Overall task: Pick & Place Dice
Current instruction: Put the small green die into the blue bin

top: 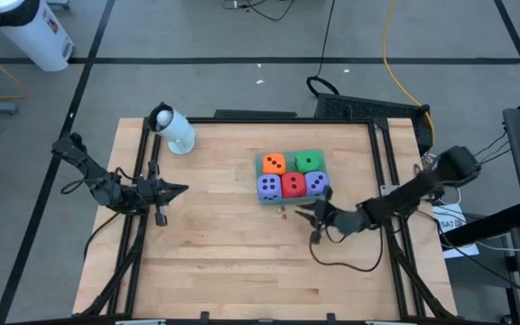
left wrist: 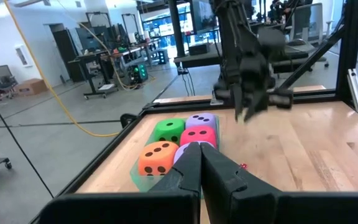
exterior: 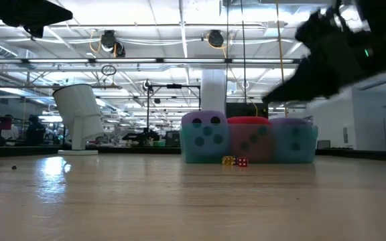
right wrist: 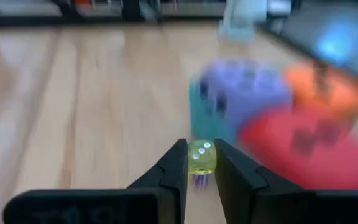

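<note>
wooden worktop [top: 215, 235] carries five foam dice [top: 291, 175] in a tray, centre right. right pincer [right wrist: 197, 163] pinches a small yellow die [right wrist: 201, 157] just below them. left pincer [top: 181, 190], pressed together, waits mid-left.

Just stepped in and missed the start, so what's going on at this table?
The right gripper is closed on a tiny yellow die just in front of a green tray that holds five big foam dice. A small red die lies on the table by the tray. The left gripper waits shut, off to the side near a white cup.
</note>
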Available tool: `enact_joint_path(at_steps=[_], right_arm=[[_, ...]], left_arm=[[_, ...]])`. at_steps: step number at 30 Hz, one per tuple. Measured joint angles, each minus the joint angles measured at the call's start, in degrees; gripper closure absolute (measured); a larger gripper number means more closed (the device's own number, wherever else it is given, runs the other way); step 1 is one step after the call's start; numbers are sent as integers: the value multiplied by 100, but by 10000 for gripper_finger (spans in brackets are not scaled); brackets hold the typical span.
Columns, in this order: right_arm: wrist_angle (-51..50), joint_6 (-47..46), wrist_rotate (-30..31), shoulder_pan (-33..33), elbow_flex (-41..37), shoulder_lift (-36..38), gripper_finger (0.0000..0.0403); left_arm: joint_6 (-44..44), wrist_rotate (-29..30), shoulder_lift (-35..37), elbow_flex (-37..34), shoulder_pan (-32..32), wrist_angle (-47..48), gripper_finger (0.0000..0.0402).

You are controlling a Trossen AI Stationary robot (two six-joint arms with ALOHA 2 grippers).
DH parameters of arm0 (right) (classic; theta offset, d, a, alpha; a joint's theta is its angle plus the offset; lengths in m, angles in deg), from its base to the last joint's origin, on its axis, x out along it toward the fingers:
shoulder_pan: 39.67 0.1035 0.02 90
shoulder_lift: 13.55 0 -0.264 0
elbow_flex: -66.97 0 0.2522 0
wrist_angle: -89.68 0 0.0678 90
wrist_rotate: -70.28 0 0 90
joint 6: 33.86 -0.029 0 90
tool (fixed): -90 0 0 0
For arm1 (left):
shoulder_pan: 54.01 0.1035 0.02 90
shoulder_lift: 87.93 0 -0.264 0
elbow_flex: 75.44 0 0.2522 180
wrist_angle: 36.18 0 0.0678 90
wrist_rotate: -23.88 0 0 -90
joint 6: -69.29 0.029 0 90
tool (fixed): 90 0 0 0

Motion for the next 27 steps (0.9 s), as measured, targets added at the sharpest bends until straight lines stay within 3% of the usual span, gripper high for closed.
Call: enact_joint_path(at_steps=[4, 9, 13, 19, 27], right_arm=[[-492, 785, -151, -598, 302, 916, 358], [-1582, 928, -970, -1965, 691, 1363, 351], [-2037, 910, -1862, -2966, 866, 1212, 344], [-2048, 902, -3020, -3893, 881, 772, 354], [-2614, 1274, -3384, -4188, 1433, 53, 346]], left_arm=[[17, 30, 0, 0, 0, -3, 396], [87, 52, 0, 0, 0, -9, 396], [126, 52, 0, 0, 0, -9, 396], [135, 53, 0, 0, 0, -7, 396], [189, 55, 0, 0, 0, -4, 396]])
